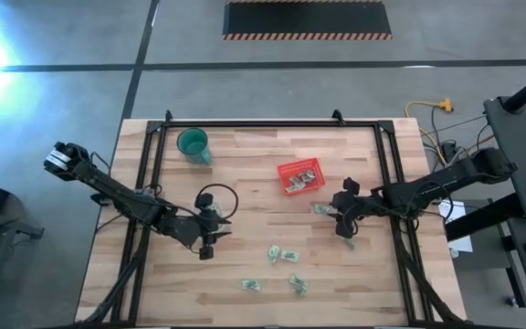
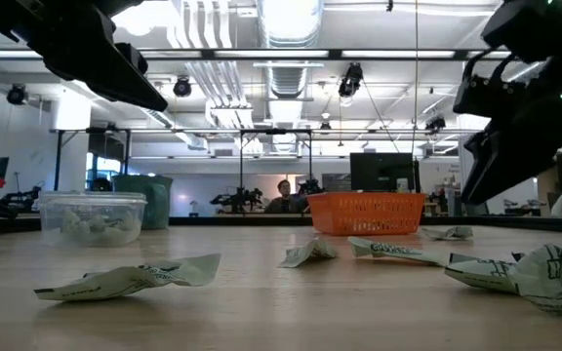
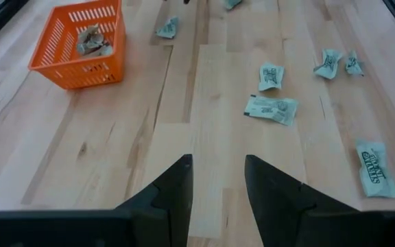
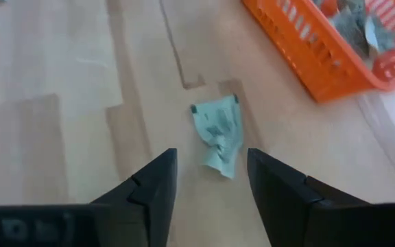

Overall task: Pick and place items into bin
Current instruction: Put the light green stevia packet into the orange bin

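The red basket (image 1: 299,175) stands on the table's far middle and holds a few pale green packets (image 3: 91,40). More packets lie loose on the wood: two (image 1: 320,209) beside my right gripper, a pair (image 1: 281,255) at the middle and three (image 1: 251,285) (image 1: 298,284) toward the near edge. My right gripper (image 1: 345,217) is open above the table. In its wrist view a crumpled packet (image 4: 218,134) lies just ahead of its spread fingers (image 4: 211,161), untouched. My left gripper (image 1: 210,236) is open over bare wood (image 3: 218,182), left of the middle packets.
A teal cup (image 1: 193,143) stands near the table's far left corner. A clear round tub (image 2: 91,216) sits by my left gripper. Black frame rails (image 1: 144,201) run along both sides of the table. Bare wood lies between the basket and the near packets.
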